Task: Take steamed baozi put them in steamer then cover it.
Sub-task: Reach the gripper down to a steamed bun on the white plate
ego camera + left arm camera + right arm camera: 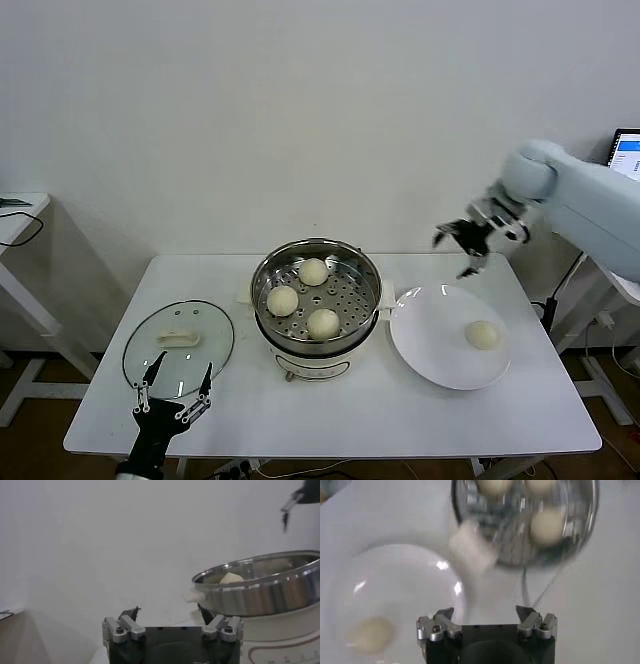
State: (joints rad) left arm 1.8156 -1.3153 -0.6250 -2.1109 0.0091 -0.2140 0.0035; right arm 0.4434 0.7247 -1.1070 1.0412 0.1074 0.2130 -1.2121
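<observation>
The steamer (345, 347) stands mid-table with three steamed baozi (313, 271) on its perforated tray. A fourth baozi (483, 335) lies on the white plate (430, 340) to its right. The glass cover (215, 335) with its white handle lies flat to the steamer's left. My left gripper (173, 385) hovers open over the cover's near edge; in its wrist view the left gripper (169, 612) faces the wall, with the steamer (260, 587) off to the right. My right gripper (462, 245) hangs open, high above the plate's far side. In its own view the right gripper (485, 614) looks down on plate (395, 580), baozi (370, 634) and steamer (470, 505).
The white table (300, 420) carries all the items. A second white table (20, 215) stands at the far left. A lit screen (627, 150) shows at the far right behind my right arm.
</observation>
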